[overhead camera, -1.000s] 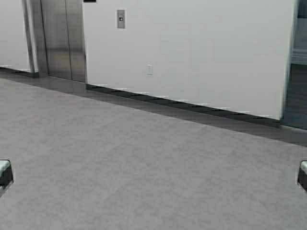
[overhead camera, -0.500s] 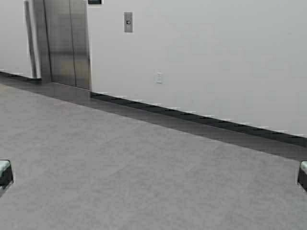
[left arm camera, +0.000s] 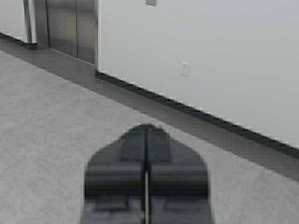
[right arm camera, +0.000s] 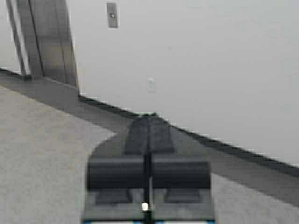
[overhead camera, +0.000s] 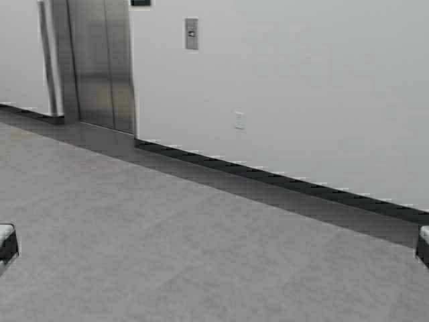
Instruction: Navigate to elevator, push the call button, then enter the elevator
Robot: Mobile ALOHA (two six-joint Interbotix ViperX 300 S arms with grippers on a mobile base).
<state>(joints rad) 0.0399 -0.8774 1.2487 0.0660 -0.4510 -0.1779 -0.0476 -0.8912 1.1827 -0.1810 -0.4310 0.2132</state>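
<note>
High view takes in a wide grey floor (overhead camera: 201, 255) running up to a long white wall (overhead camera: 301, 87), with a dark baseboard (overhead camera: 268, 178) along the foot of that wall. The elevator (overhead camera: 100, 64) is set into the wall at its left end: brushed steel doors, closed on their centre seam, inside a steel frame. A small dark sign (overhead camera: 141, 3) sits on the wall just beside the top of the elevator frame. The call button (overhead camera: 192, 33), a small upright silver plate with a dark button, is mounted on the wall near the elevator, on its right side. Farther right of the elevator and lower down, a small plain white wall plate (overhead camera: 239, 120) sits well apart from the call button.

Both arms are held low and well short of the elevator, over the floor. The left gripper (left arm camera: 146, 140) has its two black fingers pressed together, nothing between them and touching nothing. The right gripper (right arm camera: 149, 128) looks the same: fingers pressed together along a thin seam, empty.
</note>
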